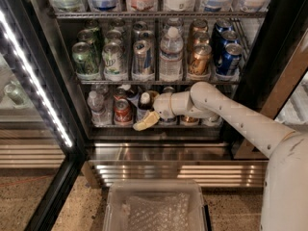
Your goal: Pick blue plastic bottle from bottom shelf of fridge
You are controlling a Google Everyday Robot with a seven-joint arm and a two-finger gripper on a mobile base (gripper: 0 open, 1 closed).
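Reaching in from the right of the view, the white arm (pixel 231 117) is seen inside the open fridge (pixel 269 61), at the level of the bottom shelf (pixel 103 125). The claw (pixel 144 121) is placed at the front edge of this shelf, just below and in front of the blue plastic bottle (pixel 144 107), and its yellowish tip is pointed down and to the left. The claw is almost fully open, and whether the bottle is touched by it cannot be told. The bottle is found upright on the bottom shelf, about in the middle of the row, with its white cap on top; its lower part is hidden by the claw. A red can (pixel 122 112) is seen just beside it on the left, and a small clear bottle (pixel 96 105) is placed further left. On the shelf above, a clear water bottle (pixel 171 54) is kept between a silver can (pixel 143 57) and a gold can (pixel 199 59), with green cans (pixel 84 57) at the left end and blue cans (pixel 227 57) at the right end. A bright light strip (pixel 36 81) is run along the door frame at the left. In front of the steel base (pixel 159 153) of the fridge, a clear plastic bin (pixel 154 206) is set on the speckled floor (pixel 29 201).
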